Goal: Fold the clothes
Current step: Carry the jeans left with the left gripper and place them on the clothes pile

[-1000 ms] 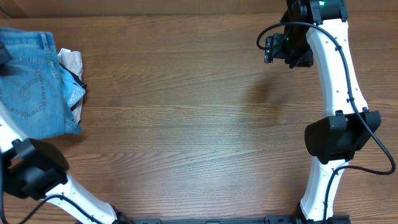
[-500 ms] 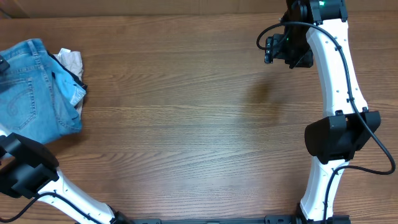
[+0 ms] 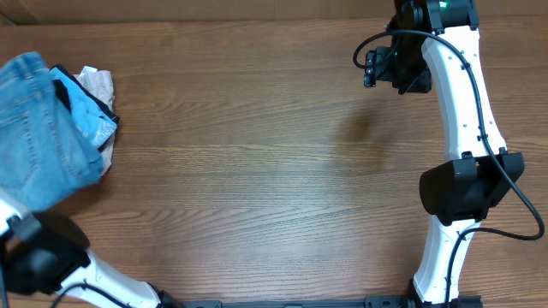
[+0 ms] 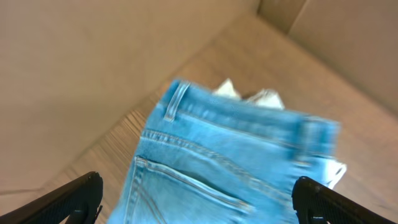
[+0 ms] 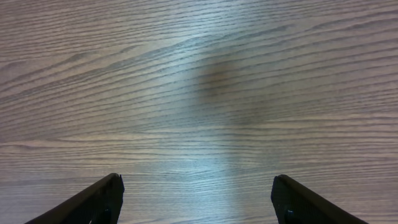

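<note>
The folded light-blue jeans (image 3: 38,128) are falling at the table's far left edge, partly over a small pile of other cloths. The left wrist view looks down on them: the jeans (image 4: 230,162) show a waistband, a belt loop and a stitched back pocket, slightly blurred. My left gripper (image 4: 199,205) is open wide above them, its dark fingers (image 4: 74,196) far apart and gripping nothing. It is out of the overhead view. My right gripper (image 3: 377,67) hangs open over bare wood at the back right, with nothing between its fingers (image 5: 102,199).
A beige cloth (image 3: 96,83) and a bright cyan cloth (image 3: 92,120) stick out from under the jeans on their right side. Brown cardboard walls (image 4: 74,74) stand behind the jeans. The wooden table (image 3: 257,171) stretches between the arms.
My left gripper has gone from shut to wide open, letting go of the jeans. The jeans have shifted and turned at the left edge. The right arm has not moved.
</note>
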